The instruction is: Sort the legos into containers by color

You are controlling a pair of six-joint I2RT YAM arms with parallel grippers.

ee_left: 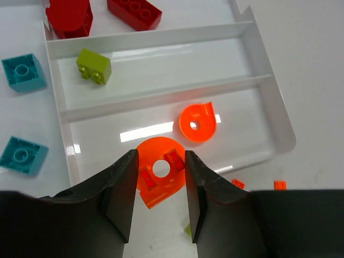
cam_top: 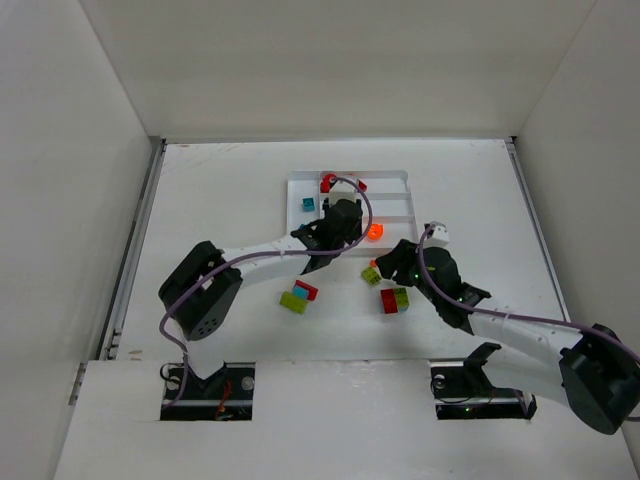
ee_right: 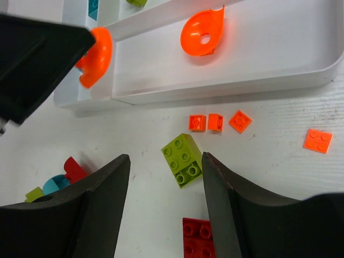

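My left gripper (ee_left: 160,188) is shut on a translucent orange round lego (ee_left: 160,171), held at the near edge of the white tray (ee_left: 271,115). It also shows in the right wrist view (ee_right: 97,56). A second orange round lego (ee_left: 198,122) lies in the tray's nearest long section. A lime brick (ee_left: 93,66) lies in the middle section, red bricks (ee_left: 134,12) in the far one, and teal bricks (ee_left: 23,72) in the short section. My right gripper (ee_right: 165,188) is open, low over a lime brick (ee_right: 184,159) on the table.
A red brick (ee_right: 198,237) lies just in front of the lime one. Several tiny orange pieces (ee_right: 215,122) lie on the table along the tray's wall (ee_right: 242,86). A small pile of lime, red and teal bricks (cam_top: 298,296) lies left of my right gripper (cam_top: 395,262).
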